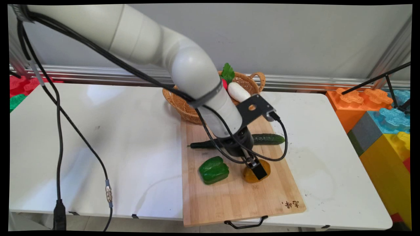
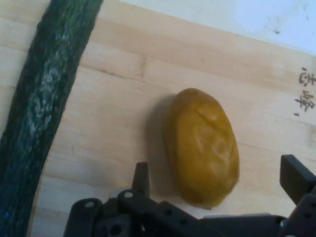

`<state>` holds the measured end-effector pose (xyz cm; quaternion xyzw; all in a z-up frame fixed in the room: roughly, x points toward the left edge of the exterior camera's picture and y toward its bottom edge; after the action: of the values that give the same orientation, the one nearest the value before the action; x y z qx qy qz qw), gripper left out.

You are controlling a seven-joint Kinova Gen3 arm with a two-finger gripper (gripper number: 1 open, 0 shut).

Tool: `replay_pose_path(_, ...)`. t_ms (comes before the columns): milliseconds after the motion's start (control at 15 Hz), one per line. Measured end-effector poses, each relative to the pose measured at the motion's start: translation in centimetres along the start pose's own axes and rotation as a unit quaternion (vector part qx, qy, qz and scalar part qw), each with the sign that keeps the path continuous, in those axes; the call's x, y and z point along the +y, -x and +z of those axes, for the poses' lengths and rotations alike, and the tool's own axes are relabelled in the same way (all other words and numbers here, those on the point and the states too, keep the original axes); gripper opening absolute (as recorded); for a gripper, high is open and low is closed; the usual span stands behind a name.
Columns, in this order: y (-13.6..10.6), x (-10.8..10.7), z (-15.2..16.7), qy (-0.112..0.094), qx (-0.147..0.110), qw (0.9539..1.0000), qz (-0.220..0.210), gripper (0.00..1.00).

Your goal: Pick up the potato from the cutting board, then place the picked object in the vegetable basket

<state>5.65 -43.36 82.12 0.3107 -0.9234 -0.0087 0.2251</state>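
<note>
Pincer (image 1: 257,168) lowered over a yellow-brown potato (image 2: 202,145) on the wooden cutting board (image 1: 229,196) — fingers (image 2: 296,177) spread apart on either side of it, not closed on it. Potato lying toward the board's right side, with a green bell pepper (image 1: 213,169) to its left and a dark cucumber (image 1: 270,139) just beyond it, farther from the near edge. At the board's far end, on the white counter (image 1: 98,147), a wicker basket (image 1: 187,109) holding a white radish (image 1: 239,91) — leafy green and a bit of red beside it.
</note>
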Motion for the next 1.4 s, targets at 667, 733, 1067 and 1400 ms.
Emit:
replay_pose_path(667, 0.9, 0.1, 3.2, 0.000, 0.017, 0.9999, 0.000, 0.00)
replay_pose_path(733, 1.0, 0.2, 3.0, 0.003, 0.017, 0.9999, 0.001, 0.00)
replay_pose_path(1067, -0.3, 0.4, 0.2, -0.002, 0.030, 0.9995, 0.006, 0.00)
replay_pose_path(1400, -4.3, -1.4, -4.9, -0.046, 0.071, 0.9962, 0.020, 0.00)
